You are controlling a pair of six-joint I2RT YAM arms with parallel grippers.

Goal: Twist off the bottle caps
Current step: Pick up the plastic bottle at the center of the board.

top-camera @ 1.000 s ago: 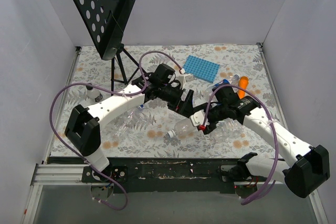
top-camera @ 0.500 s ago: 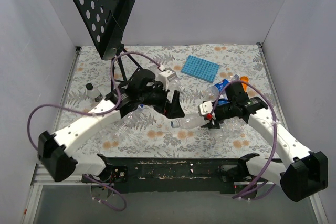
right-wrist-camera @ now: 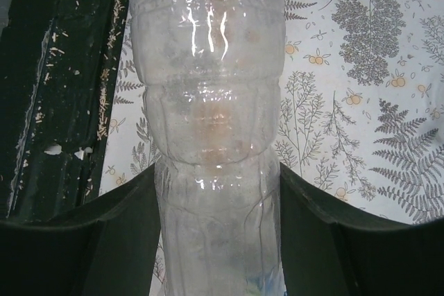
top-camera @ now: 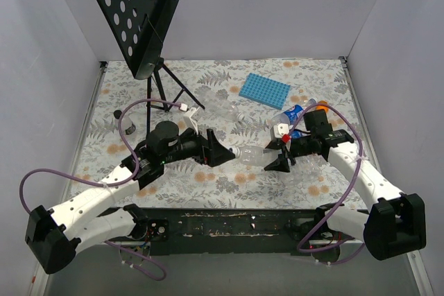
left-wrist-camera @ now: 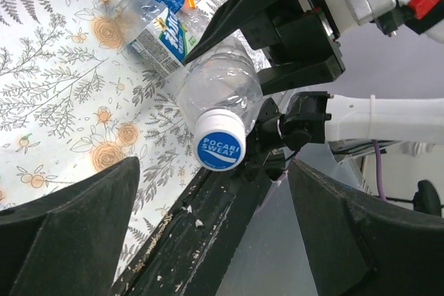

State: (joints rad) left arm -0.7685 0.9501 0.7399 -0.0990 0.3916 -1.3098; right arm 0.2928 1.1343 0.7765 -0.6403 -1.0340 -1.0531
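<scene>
The right gripper (top-camera: 276,156) is clenched on the body of a clear bottle (top-camera: 253,155) and holds it sideways over the flowered surface (top-camera: 312,185), near the front edge. The blue-and-white cap (left-wrist-camera: 218,149) sits on the neck and faces the left gripper (top-camera: 216,152), which is spread wide and does not touch it. A labelled bottle (left-wrist-camera: 163,32) lies behind on the surface.
</scene>
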